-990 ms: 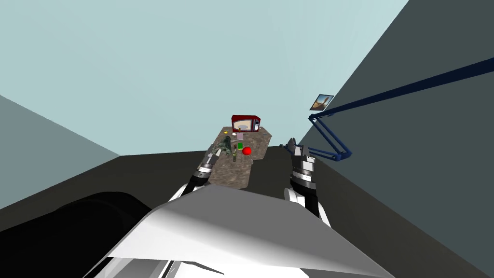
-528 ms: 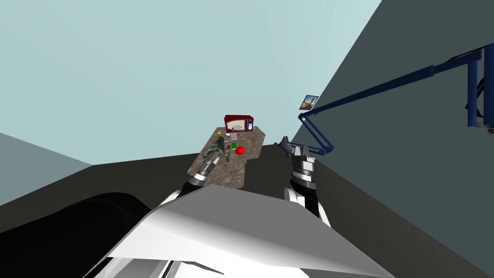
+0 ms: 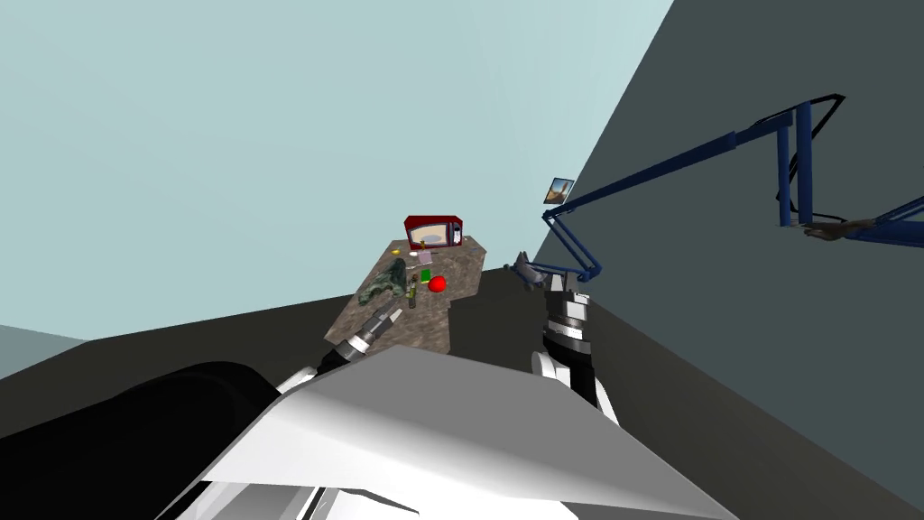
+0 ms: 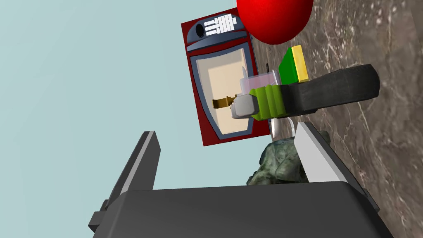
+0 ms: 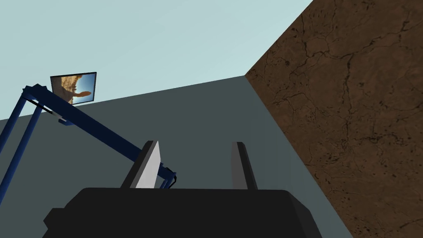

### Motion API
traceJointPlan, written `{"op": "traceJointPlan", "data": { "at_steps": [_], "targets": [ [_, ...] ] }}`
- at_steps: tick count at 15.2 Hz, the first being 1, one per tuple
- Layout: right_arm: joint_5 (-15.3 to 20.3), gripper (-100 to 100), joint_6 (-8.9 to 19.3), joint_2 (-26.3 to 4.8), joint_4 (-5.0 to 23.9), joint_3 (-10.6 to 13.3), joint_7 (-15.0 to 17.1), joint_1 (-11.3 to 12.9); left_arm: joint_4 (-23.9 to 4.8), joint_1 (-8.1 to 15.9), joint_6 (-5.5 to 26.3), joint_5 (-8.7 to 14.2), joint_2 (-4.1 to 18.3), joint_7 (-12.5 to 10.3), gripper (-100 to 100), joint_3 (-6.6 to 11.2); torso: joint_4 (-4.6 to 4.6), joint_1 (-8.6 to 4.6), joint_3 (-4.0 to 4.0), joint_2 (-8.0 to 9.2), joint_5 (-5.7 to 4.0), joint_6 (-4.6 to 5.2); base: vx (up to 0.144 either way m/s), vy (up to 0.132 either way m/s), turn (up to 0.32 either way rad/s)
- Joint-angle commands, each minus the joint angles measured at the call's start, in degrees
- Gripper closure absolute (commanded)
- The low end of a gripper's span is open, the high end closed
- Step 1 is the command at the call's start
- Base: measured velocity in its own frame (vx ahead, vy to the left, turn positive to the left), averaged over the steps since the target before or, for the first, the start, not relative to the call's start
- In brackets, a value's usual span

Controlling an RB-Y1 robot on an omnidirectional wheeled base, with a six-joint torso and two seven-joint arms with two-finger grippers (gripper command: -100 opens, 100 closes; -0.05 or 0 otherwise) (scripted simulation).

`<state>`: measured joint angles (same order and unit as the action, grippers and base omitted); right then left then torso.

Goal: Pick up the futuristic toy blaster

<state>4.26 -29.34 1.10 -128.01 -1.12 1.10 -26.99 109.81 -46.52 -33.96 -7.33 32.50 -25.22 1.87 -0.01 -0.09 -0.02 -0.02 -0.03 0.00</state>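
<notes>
The robot's left gripper (image 3: 395, 312) hangs over the near part of the brown stone table (image 3: 424, 332). Its two fingers (image 4: 314, 159) are wide apart and hold nothing. Between them there are the pale blue wall and part of a grey-green lump.

There is a blotchy grey-green thing. It lies on the table, just past the left gripper's tips. From the left wrist, just a lump of the grey-green thing (image 4: 280, 162) peeks out. The dark gripper body and one finger hide the rest. It sits right beside that finger, on the inner side. It is hard to tell if the two touch.

A long thing (image 4: 307, 97) lies just past the grey-green one. It is black, with a green ribbed part and a grey end. What it is cannot be made out. Behind it are a green and yellow block (image 4: 294, 67) and a see-through cup (image 4: 259, 82), partly hidden. The red ball (image 4: 274, 20) is cut off at the edge of the view. A red microwave (image 3: 433, 232) stands at the far end of the table.

The right gripper (image 3: 526, 269) is held up beside the table, off to the right. Its fingers (image 5: 145, 167) have a gap between them with nothing in it.
</notes>
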Motion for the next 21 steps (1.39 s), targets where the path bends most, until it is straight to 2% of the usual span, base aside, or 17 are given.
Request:
{"op": "traceJointPlan", "data": {
  "at_steps": [1, 6, 7, 8, 10, 13, 14, 21],
  "targets": [
    [0.0, 0, 0.0, 0.0, 0.0, 0.0, 0.0, 0.0, -0.2, -0.3, -0.3, -0.1, 0.3, -0.1, -100, 0.09, 0.0, 0.0, 0.0, 0.0, 0.0, 0.0, -0.007, 0.008, 0.023],
    [0.0, 0, 0.0, 0.0, 0.0, 0.0, 0.0, 0.0, -0.2, -0.3, -0.3, -0.1, 0.3, -0.1, -100, 0.09, 0.03, 0.08, 0.07, 0.1, 0.02, 0.0, -0.002, 0.002, 0.007],
    [0.0, 0, 0.0, 0.0, 0.0, 0.0, 0.0, 0.0, -2.3, -1.6, -1.3, -0.7, 1.3, -0.4, -100, 0.57, 0.03, 0.08, 0.06, 0.1, 0.02, 0.0, 0.031, -0.032, -0.103],
    [0.0, 0, 0.0, 0.0, 0.0, 0.0, 0.0, 0.0, -2.3, -1.6, -1.3, -0.7, 1.3, -0.4, -100, 0.57, 0.02, 0.01, 0.03, 0.04, 0.02, 0.02, 0.043, -0.048, -0.155],
    [0.0, 0, 0.0, 0.0, 0.0, 0.0, 0.0, 0.0, -4.5, -2.8, -2.2, -1.3, 2.3, -0.7, -100, 1.01, 0.0, -0.09, -0.02, -0.04, -0.01, 0.03, 0.048, -0.061, -0.205],
    [0.0, 0, 0.0, 0.0, 0.0, 0.0, 0.0, 0.0, -4.5, -2.8, -2.2, -1.3, 2.3, -0.7, -100, 1.01, 0.02, 0.0, 0.07, 0.14, -0.01, 0.0, -0.025, -0.009, -0.091],
    [0.0, 0, 0.0, 0.0, 0.0, 0.0, 0.0, 0.0, -5.8, -3.6, -2.8, -1.6, 2.8, -0.9, -100, 1.26, 0.05, 0.07, 0.12, 0.22, 0.01, -0.01, -0.024, -0.018, -0.115],
    [0.0, 0, 0.0, 0.0, 0.0, 0.0, 0.0, 0.0, -5.8, -3.6, -2.8, -1.6, 2.8, -0.9, -100, 1.26, 0.04, 0.09, 0.09, 0.14, 0.03, 0.0, -0.002, -0.004, -0.015]
  ]
}}
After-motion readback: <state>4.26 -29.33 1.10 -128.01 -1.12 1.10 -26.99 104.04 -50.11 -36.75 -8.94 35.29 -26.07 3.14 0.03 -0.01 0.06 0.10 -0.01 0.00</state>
